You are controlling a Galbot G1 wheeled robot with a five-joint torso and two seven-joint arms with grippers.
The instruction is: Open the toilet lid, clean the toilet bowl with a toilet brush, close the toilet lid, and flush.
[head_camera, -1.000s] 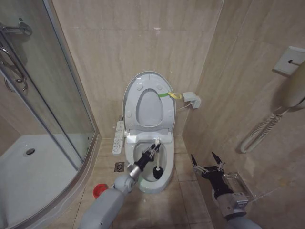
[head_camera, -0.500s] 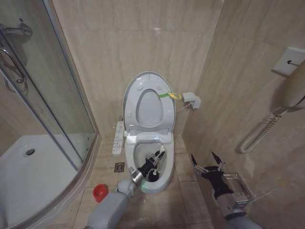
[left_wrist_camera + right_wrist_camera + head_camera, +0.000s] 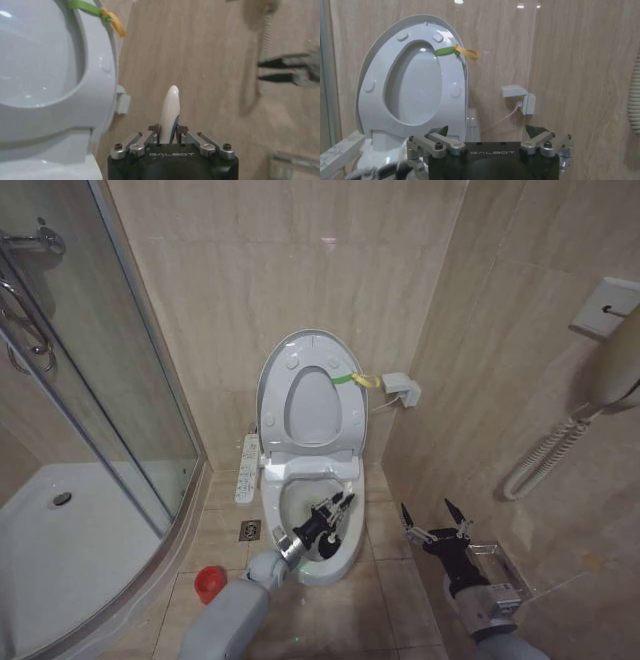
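Two grippers: left gripper (image 3: 337,507) down in the toilet bowl (image 3: 345,555), fingers clamped on the toilet brush (image 3: 169,112). Toilet lid (image 3: 290,365) upright. Right gripper (image 3: 436,520) beside the bowl, fingers spread.

The toilet lid (image 3: 303,395) is glossy white plastic and the toilet bowl (image 3: 318,518) smooth, shiny white ceramic. The toilet brush (image 3: 169,112) handle is pale, glossy plastic. Wall tiles (image 3: 260,270) are smooth beige with a soft sheen; the shower door (image 3: 95,350) is clear glass in metal framing.
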